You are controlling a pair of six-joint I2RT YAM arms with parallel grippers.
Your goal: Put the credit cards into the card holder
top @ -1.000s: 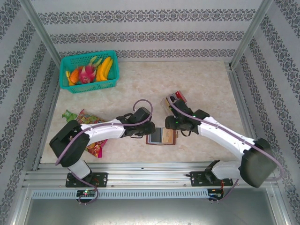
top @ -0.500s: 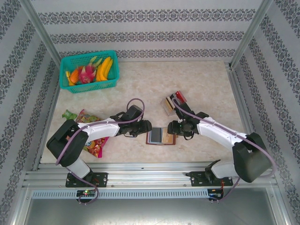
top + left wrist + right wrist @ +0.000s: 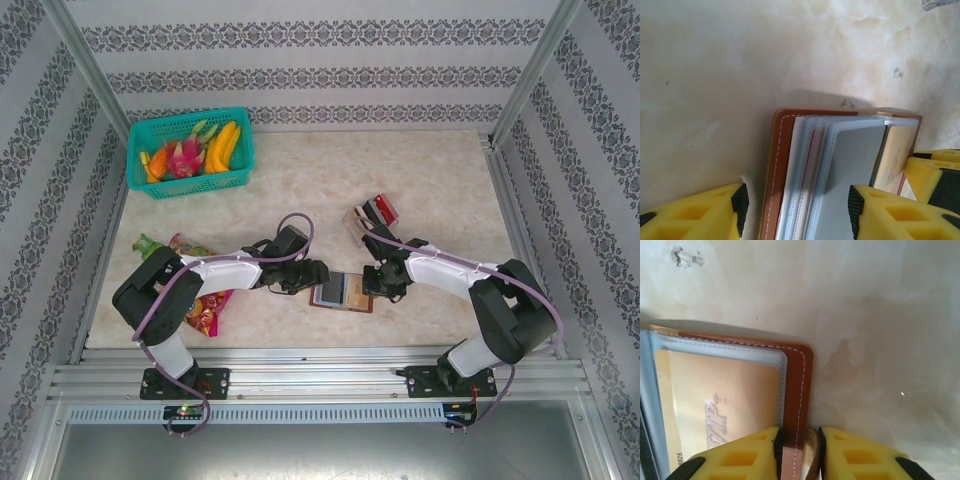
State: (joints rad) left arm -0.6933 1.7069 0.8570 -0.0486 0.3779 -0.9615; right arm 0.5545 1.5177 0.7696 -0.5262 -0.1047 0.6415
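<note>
The brown leather card holder [image 3: 343, 292] lies open on the table between both grippers. In the left wrist view my left gripper [image 3: 795, 212] is open, its yellow fingers straddling the holder's left cover [image 3: 774, 170] and grey-clear sleeves. A tan credit card [image 3: 720, 400] marked VIP sits inside the right-hand sleeve, also seen as a tan card [image 3: 895, 155] in the left wrist view. My right gripper [image 3: 797, 455] is shut on the holder's right brown edge [image 3: 799, 390] and snap tab. More credit cards, one red [image 3: 381, 209], stand upright behind.
A pale slotted stand [image 3: 360, 225] holds the upright cards just behind the right gripper. A teal basket [image 3: 235, 180] of fruit stands at the back left. A colourful snack packet [image 3: 200, 300] lies under the left arm.
My right gripper came in to the holder's right edge and closed on it. The left gripper opened wider and stays at the holder's left side.
</note>
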